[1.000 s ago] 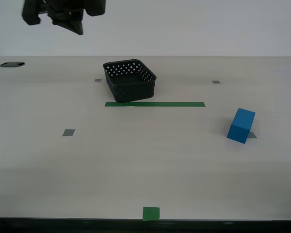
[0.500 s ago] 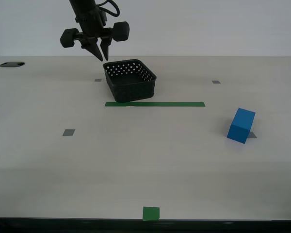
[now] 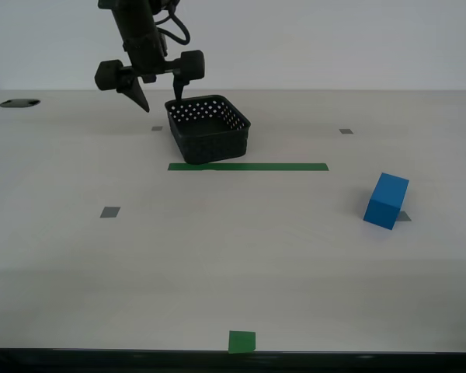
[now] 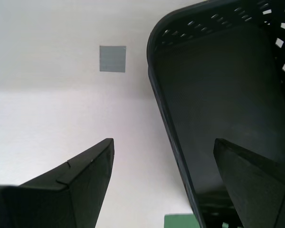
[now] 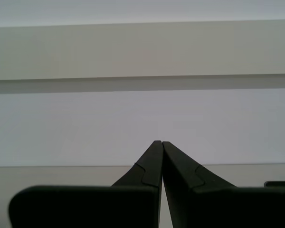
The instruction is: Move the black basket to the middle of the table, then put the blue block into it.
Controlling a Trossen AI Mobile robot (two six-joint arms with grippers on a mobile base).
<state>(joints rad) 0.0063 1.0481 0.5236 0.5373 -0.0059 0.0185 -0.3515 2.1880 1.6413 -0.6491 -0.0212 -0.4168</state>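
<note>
Nothing is done yet. The basket [image 3: 208,128] sits near the far edge of the table [image 3: 217,264], touching the green strip [image 3: 248,166]. My second gripper [image 3: 160,93] hangs over its rim with jaws wide apart, one inside, one outside, not squeezing. The block [image 3: 387,200] lies near the right edge. My first gripper [image 5: 161,145] is closed on nothing. The basket move and the block drop are both left.

Bright even overhead light, soft faint shadows, no glare, exterior view sharp, wrist views slightly soft
</note>
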